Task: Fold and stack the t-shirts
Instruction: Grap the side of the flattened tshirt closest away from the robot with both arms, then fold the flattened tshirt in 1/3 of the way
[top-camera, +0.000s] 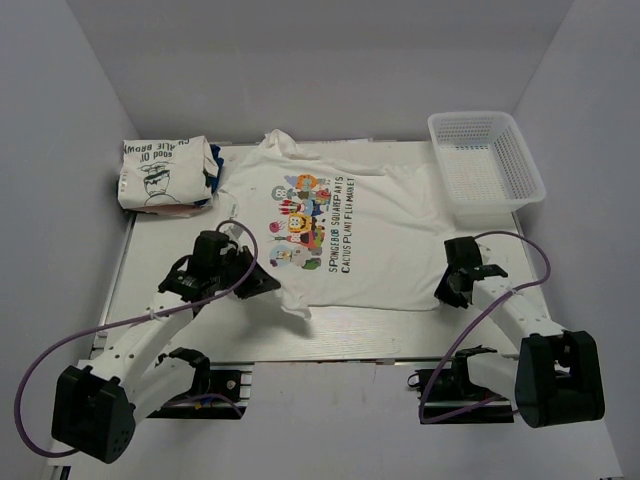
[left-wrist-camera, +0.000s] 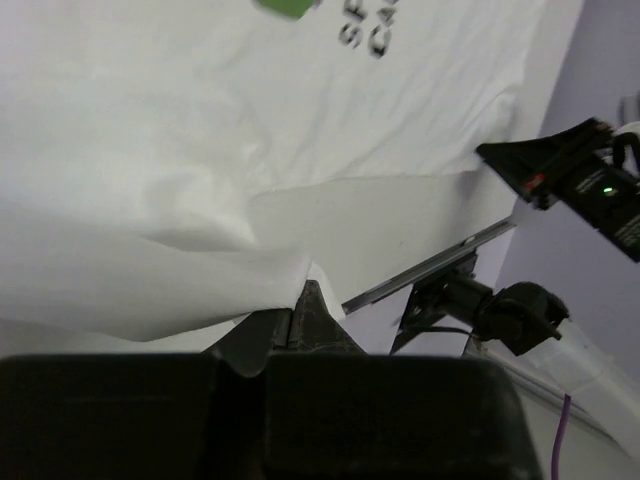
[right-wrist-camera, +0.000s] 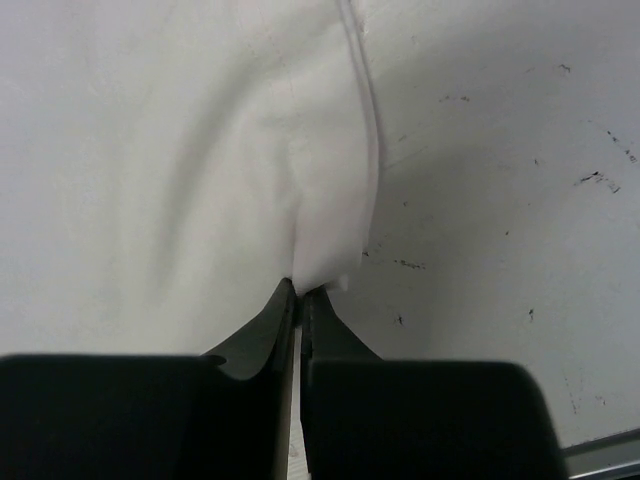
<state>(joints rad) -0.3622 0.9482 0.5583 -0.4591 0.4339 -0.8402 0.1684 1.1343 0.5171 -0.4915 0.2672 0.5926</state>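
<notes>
White table (top-camera: 350, 335): wrist and overhead views show left hand (left-wrist-camera: 308, 300) and right hand (right-wrist-camera: 300, 292) clamped on printed t-shirt (top-camera: 380, 250) edges; overhead adds folded t-shirt (top-camera: 160, 178), basket (top-camera: 470, 118).

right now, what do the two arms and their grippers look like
The left arm and right arm are white links with chunky black joint housings, each trailing a looping purple cable. The left gripper and right gripper have matte black wedge-shaped fingers tapering to thin tips.
</notes>
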